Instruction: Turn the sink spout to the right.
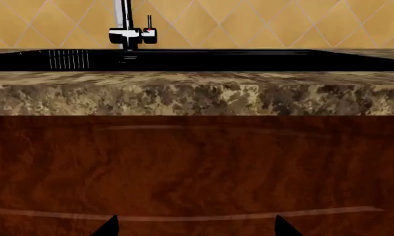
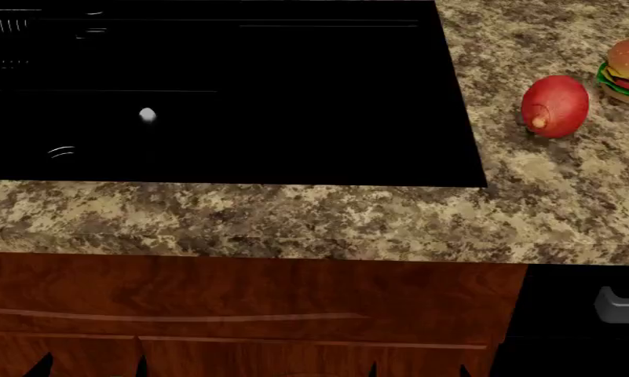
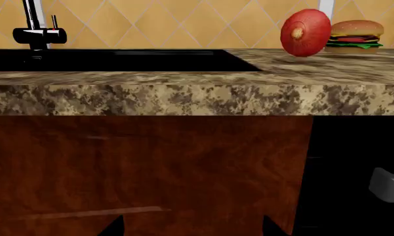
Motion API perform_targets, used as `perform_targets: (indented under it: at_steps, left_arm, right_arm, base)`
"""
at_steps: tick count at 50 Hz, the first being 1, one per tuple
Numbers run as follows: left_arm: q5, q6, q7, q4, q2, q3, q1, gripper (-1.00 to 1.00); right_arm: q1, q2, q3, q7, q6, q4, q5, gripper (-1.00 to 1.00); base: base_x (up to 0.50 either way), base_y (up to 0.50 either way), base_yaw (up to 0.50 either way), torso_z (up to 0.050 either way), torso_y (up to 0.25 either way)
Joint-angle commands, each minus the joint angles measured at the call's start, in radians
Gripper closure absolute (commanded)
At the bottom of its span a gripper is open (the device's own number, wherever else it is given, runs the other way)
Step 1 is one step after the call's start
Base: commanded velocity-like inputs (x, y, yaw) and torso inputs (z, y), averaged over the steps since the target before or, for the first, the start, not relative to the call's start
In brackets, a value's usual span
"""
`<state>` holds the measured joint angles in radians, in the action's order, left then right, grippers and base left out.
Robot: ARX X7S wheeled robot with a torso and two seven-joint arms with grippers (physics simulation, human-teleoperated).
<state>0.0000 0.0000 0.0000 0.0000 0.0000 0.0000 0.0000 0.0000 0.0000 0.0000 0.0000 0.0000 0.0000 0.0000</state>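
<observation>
- While both arms hang low in front of the wooden cabinet front, the sink spout stands far off at the back of the sink, against the tiled wall; its long axis is upright.
- From the left gripper the spout lies up, far and somewhat left; from the right gripper it lies further left still, so I judge the left arm nearer.
- Fingertips of each gripper stand well apart, holding nothing.
- Beside the spout's chrome base rises a thin lever, just to its right.
- As far as its dark interior shows, the sink holds nothing.
- On the speckled counter right of the sink sit a red onion-like vegetable and a burger, close together.
</observation>
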Motion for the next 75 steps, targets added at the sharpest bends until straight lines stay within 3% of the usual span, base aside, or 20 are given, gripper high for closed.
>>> perform_targets:
  at_steps: [1, 21, 25, 26, 65, 75]
  left_arm:
    - [-0.010, 0.000, -0.011, 0.000, -0.010, 0.011, 0.000, -1.00]
    - [-0.040, -0.004, -0.082, 0.011, -0.062, 0.073, 0.003, -1.00]
    - [-0.105, 0.021, -0.064, 0.005, -0.066, 0.053, 0.011, -1.00]
    - [-0.131, 0.083, -0.052, 0.024, -0.065, 0.042, 0.025, -1.00]
    - [-0.166, 0.076, -0.101, 0.011, -0.109, 0.097, 0.015, -1.00]
    - [-0.149, -0.031, -0.162, 0.181, -0.145, 0.089, 0.056, -1.00]
  right_arm:
    - [0.010, 0.086, -0.105, 0.104, 0.000, 0.005, 0.086, -1.00]
    - [0.012, 0.106, -0.133, 0.134, -0.030, 0.026, 0.098, -1.00]
    - [0.011, 0.110, -0.138, 0.139, -0.026, 0.020, 0.101, -1.00]
    - [0.012, 0.111, -0.138, 0.140, -0.029, 0.025, 0.102, -1.00]
    - [0.012, 0.135, -0.163, 0.183, -0.021, 0.017, 0.140, -1.00]
    - [-0.009, 0.187, -0.135, 0.224, 0.146, -0.224, 0.167, -1.00]
  base:
    - [0.00, 0.00, 0.00, 0.000, 0.000]
    - [0.00, 0.00, 0.00, 0.000, 0.000]
    - [0.00, 0.00, 0.00, 0.000, 0.000]
    - [0.00, 0.00, 0.00, 0.000, 0.000]
    - [0.00, 0.00, 0.00, 0.050, 0.000]
    - [0.00, 0.00, 0.00, 0.005, 0.000]
